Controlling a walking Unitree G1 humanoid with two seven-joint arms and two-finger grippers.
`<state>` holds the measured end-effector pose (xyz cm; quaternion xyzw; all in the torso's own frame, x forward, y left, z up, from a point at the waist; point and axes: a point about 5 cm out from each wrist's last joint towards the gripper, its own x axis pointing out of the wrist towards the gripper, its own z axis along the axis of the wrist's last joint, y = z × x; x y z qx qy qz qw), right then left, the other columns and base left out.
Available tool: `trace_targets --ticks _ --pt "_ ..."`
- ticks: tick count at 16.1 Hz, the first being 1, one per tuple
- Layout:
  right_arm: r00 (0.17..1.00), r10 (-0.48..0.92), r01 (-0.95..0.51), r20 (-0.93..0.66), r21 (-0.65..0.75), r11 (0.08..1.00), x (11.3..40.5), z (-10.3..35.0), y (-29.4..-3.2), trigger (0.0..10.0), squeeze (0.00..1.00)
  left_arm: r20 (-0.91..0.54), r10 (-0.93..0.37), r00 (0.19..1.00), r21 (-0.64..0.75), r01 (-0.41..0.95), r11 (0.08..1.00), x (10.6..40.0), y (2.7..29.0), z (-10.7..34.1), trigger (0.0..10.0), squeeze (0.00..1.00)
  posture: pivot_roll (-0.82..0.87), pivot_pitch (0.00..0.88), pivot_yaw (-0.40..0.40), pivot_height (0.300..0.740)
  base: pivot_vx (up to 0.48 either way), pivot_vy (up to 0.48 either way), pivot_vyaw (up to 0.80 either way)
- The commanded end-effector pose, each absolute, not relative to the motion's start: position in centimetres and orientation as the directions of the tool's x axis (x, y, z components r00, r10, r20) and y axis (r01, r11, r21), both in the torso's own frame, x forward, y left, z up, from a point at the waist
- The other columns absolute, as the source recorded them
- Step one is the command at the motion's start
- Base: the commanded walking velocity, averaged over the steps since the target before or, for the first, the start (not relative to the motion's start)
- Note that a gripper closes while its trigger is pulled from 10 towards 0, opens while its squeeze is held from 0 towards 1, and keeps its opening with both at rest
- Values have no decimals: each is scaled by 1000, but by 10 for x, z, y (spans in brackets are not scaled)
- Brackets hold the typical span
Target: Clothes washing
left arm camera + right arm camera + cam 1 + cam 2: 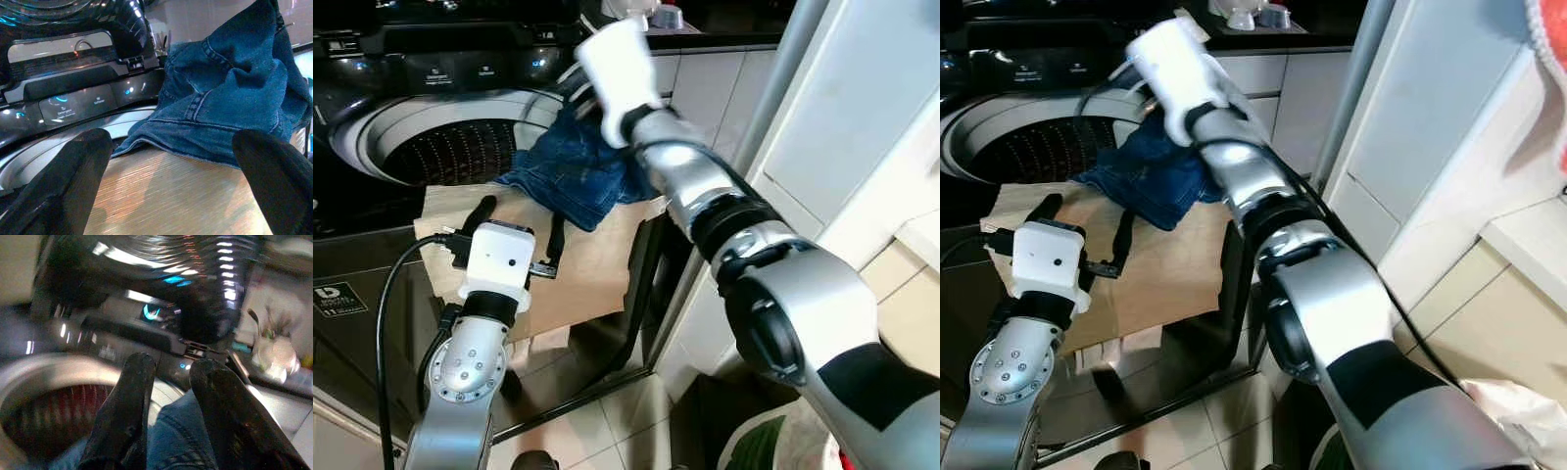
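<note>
At your two o'clock a white cabinet panel [862,117] stands upright, with a grey vertical post [773,108] running along its near edge. At six o'clock you have pale floor tiles [597,431] with dark grout lines. At twelve, on the back counter, small white objects [1249,14] sit, too blurred to identify.

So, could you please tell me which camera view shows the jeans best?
The left wrist view: the jeans are sharp there, seams and hem visible, bunched on the brown board. Both eye views show them partly behind the right arm; the right wrist view gives a blurred patch.
</note>
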<state>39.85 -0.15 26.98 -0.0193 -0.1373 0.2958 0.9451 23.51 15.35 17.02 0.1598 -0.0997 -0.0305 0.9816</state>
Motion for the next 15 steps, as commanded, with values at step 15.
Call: trace_targets --ticks 15 --pt "745 664 -648 68 309 696 361 169 -49 10000 0 197 -71 978 339 0 941 238 158 172 10000 0 128 0 -91 740 0 0 0"
